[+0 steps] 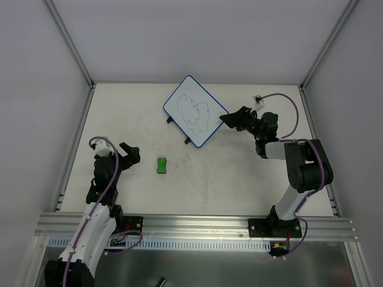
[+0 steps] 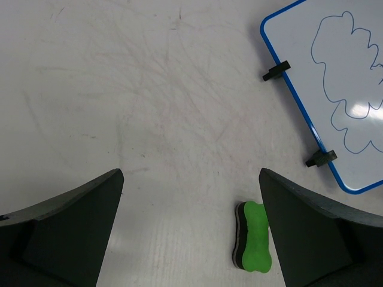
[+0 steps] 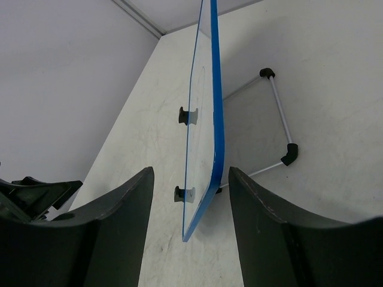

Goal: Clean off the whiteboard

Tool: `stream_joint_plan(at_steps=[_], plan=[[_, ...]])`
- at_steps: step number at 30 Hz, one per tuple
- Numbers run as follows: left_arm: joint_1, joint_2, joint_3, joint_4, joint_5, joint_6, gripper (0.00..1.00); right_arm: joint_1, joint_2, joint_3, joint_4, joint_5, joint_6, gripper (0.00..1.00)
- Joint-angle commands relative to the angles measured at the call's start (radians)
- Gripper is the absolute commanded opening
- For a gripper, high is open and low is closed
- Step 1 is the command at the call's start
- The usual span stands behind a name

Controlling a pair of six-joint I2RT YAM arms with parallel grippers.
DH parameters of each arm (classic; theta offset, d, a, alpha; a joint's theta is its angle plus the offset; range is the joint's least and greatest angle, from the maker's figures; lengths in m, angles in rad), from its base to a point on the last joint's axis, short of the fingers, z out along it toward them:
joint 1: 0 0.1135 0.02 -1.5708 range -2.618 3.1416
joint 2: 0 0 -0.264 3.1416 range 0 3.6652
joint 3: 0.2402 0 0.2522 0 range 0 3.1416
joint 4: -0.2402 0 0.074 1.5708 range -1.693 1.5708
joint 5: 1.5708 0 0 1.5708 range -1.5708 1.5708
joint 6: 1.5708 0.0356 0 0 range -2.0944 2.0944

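Note:
The whiteboard (image 1: 194,110), white with a blue rim and a blue scribble, stands tilted on its black feet and a wire prop at the back middle. It also shows in the left wrist view (image 2: 338,84) and edge-on in the right wrist view (image 3: 209,137). My right gripper (image 1: 226,119) is open, its fingers either side of the board's right edge, not touching. The green eraser (image 1: 161,165) lies flat on the table. My left gripper (image 1: 130,152) is open and empty, just left of the eraser (image 2: 256,237), which lies by the right finger.
The board's wire prop (image 3: 278,122) rests on the table behind it. Aluminium frame rails (image 1: 72,146) and white walls bound the table on both sides and at the back.

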Motion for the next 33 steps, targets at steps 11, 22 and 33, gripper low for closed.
stream_joint_plan(at_steps=[11, 22, 33], plan=[[0.000, 0.044, 0.037, 0.009, 0.009, -0.015, 0.99, 0.002, 0.069, 0.054, 0.141, -0.012, 0.036, 0.47], [0.000, 0.046, 0.044, 0.006, 0.022, -0.022, 0.99, -0.003, 0.101, 0.068, 0.149, -0.015, 0.040, 0.22], [0.000, 0.068, 0.054, 0.002, 0.019, -0.041, 0.99, -0.013, 0.118, 0.065, 0.150, -0.014, 0.046, 0.00]])
